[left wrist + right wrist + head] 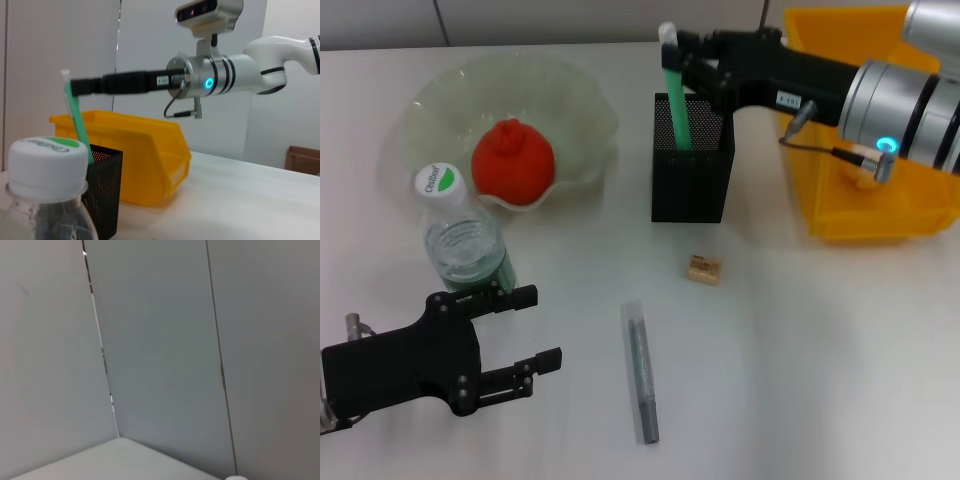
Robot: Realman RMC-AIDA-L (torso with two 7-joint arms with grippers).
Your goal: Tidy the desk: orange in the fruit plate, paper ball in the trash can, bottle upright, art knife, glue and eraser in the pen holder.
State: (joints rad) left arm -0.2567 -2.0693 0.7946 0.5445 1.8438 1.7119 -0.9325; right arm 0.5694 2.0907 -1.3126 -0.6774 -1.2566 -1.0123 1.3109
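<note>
Head view first: the right gripper (pixel 672 62) is closed on the upper end of a green glue stick (pixel 675 100), whose lower end already dips into the black mesh pen holder (pixel 692 180). The step in hand, as I judge it, is placing the glue. The orange (pixel 513 162) sits in the fruit plate (pixel 575 100) and the bottle (pixel 463 238) stands upright beside it. On the desk (pixel 800 360) the eraser (pixel 703 269) lies just in front of the pen holder and the grey art knife (pixel 641 372) lies farther forward; both are yet to be stowed. A pale lump in the yellow trash can (pixel 880 215), partly hidden by the arm, may be the paper ball. The left gripper (pixel 533 328) hovers low near the bottle, fingers spread apart and holding nothing.

Left wrist view: the glue stick leans tilted in the pen holder (pixel 102 192), pinched near its top by the right gripper, with the bottle's cap close to the camera.

Right wrist view: mostly wall panels show.

Next, the fingers need to part so the glue drops in, then lift clear without tipping the holder.
</note>
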